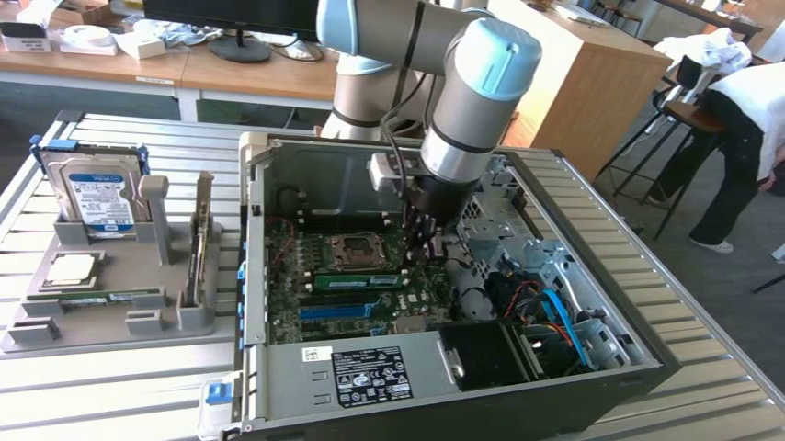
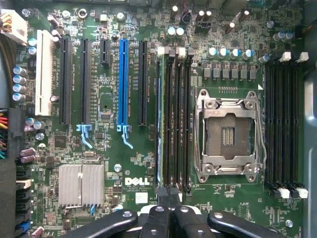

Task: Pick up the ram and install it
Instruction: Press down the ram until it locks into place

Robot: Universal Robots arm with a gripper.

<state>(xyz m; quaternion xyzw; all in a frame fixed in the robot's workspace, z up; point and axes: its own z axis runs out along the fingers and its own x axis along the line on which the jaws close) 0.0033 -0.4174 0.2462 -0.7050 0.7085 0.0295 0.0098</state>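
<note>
Exterior view: we see the gripper point(image 1: 418, 241) down inside the open computer case point(image 1: 290, 372), poised above the motherboard point(image 1: 356, 317); its fingers are drawn fully together and we make out nothing held between them; the ram point(image 1: 357, 280), a long green stick, lies in a memory slot just below and beside the fingertips, next to the empty CPU socket point(image 1: 351, 248). In the wrist view the gripper point(image 2: 171, 213) hangs directly over the end of the memory slots point(image 2: 176, 119); a thin green edge point(image 2: 158, 119) on the bank's outer side looks like the ram, seated edge-on. We judge it light, stiff and brittle; hold the long edges, never chips or contacts. A look-alike stick point(image 1: 194, 266) stands in the grey holder point(image 1: 86, 326), well away from the tool.
</note>
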